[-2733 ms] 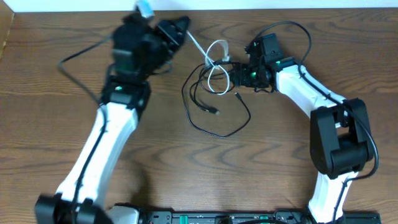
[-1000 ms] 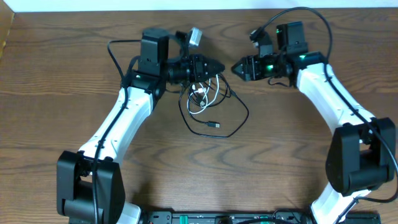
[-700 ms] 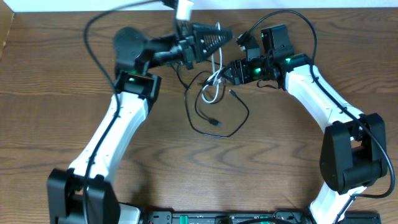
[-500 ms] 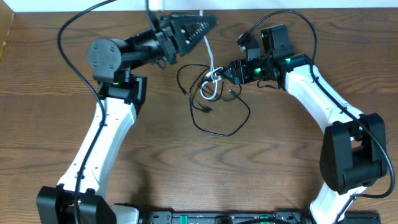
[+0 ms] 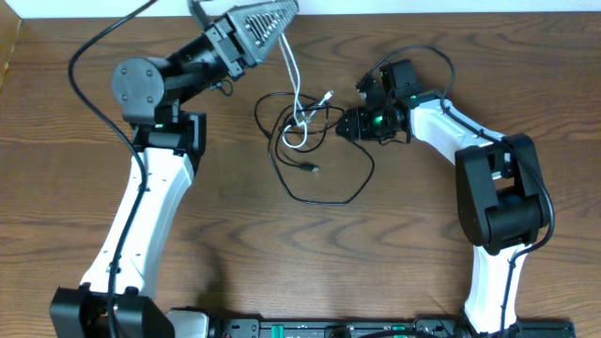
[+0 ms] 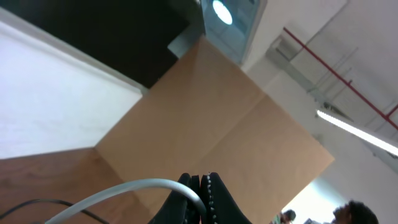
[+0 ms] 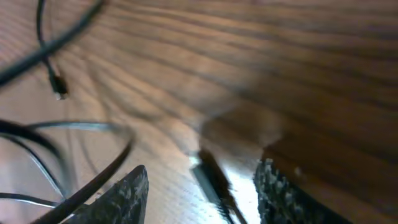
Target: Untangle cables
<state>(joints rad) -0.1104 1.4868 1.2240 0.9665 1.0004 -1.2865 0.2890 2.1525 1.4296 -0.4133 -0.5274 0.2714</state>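
Lifted, that white cable (image 5: pixel 293 80): half a second ago it already ran fairly straight from the knot, and now it runs in two slightly curved strands toward the far edge of the tabletop (image 5: pixel 75 197).

That's the left claw (image 5: pixel 285 13). It has swung higher and further toward the far edge, clamped tight on the white cable's upper end. Its wrist view shows the fingers pressed together with the cord curving in to them.

And the black cable (image 5: pixel 324 201)?

It lies on the wood near the middle of the tabletop. Its small loops are tangled with the white one, and one big loop sags toward the near edge with a plug lying inside it. The pull has shifted the loops a little, but white and black still cross.

The right claw (image 5: pixel 344 125)?

It has dropped low at the knot's right side. Its jaws stand half apart and are narrowing. A blurred black plug end (image 7: pixel 211 177) lies between the fingers, not pinched as far as I can see.

Meaning?

My reading is that one arm lifts the white cable while the other prepares to pin the black one, so the two can be drawn apart. It's early yet, and the crossing remains.
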